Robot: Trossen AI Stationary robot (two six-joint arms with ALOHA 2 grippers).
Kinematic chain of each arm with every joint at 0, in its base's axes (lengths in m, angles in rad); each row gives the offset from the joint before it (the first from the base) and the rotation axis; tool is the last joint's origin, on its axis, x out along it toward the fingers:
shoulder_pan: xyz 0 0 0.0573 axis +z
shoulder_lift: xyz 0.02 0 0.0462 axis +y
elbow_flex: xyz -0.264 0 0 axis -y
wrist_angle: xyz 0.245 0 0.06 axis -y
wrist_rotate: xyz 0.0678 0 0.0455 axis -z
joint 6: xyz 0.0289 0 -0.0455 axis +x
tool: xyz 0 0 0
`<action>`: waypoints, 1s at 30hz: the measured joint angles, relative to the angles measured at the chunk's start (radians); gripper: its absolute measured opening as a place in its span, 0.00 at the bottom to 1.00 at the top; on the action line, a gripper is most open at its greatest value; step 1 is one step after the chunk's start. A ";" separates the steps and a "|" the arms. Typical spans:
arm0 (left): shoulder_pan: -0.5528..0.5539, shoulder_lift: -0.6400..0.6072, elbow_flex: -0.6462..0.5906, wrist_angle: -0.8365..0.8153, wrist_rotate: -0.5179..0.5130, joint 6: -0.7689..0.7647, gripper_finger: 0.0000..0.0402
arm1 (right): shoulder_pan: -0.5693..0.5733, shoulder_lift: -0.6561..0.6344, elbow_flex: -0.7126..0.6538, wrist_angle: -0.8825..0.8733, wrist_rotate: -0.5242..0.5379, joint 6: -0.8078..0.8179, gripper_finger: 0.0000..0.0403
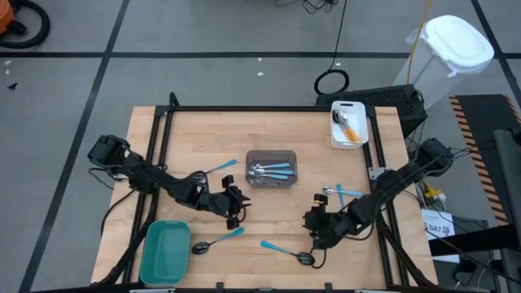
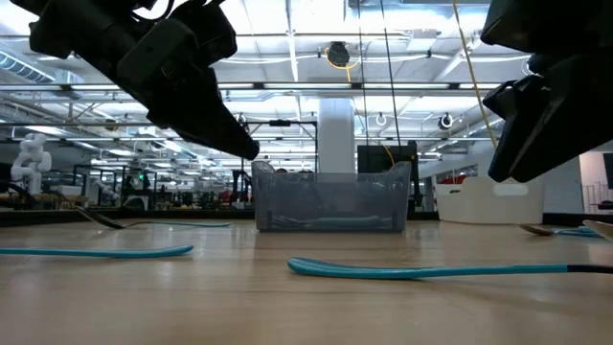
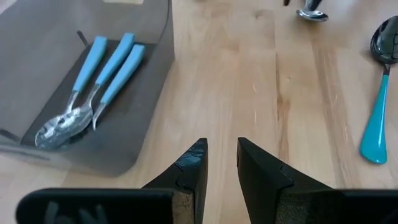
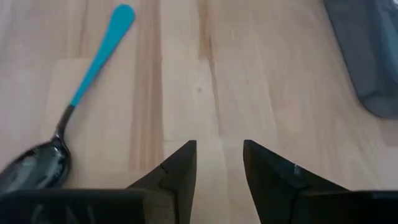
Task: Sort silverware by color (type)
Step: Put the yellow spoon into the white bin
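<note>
Black-bowled spoon (image 4: pixel 38 158) | just beside right tool (image 4: pixel 219 163) | tool empty, apart

Bright even overhead light, soft shadows, low view foreground blurred

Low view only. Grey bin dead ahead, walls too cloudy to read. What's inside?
Observer: The grey bin holds three silver spoons with blue handles.
Operator: Either claw holding anything?
Observer: No. The left claw is open over bare wood beside the bin, with nothing between its fingers.
Operator: Right one?
Observer: The right claw is open and empty too. A black-bowled spoon with a blue handle lies beside it, untouched.
</note>
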 joint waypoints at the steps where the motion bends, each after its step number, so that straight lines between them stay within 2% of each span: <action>1: -0.007 0.000 0.000 0.000 -0.006 -0.005 0.22 | 0.002 0.004 0.000 0.010 0.000 -0.001 0.32; 20: -0.138 0.001 0.035 0.007 -0.140 -0.043 0.22 | 0.030 0.008 0.000 0.055 -0.025 0.028 0.32; 25: -0.170 0.057 0.041 0.042 -0.149 -0.066 0.22 | 0.030 0.008 0.000 0.078 -0.026 0.017 0.32; 27: -0.190 0.112 0.098 0.057 -0.150 -0.064 0.22 | 0.030 0.008 0.000 0.106 -0.031 -0.007 0.32; 30: -0.216 0.199 0.222 -0.012 -0.149 -0.007 0.22 | 0.030 0.007 0.001 0.160 -0.075 -0.052 0.32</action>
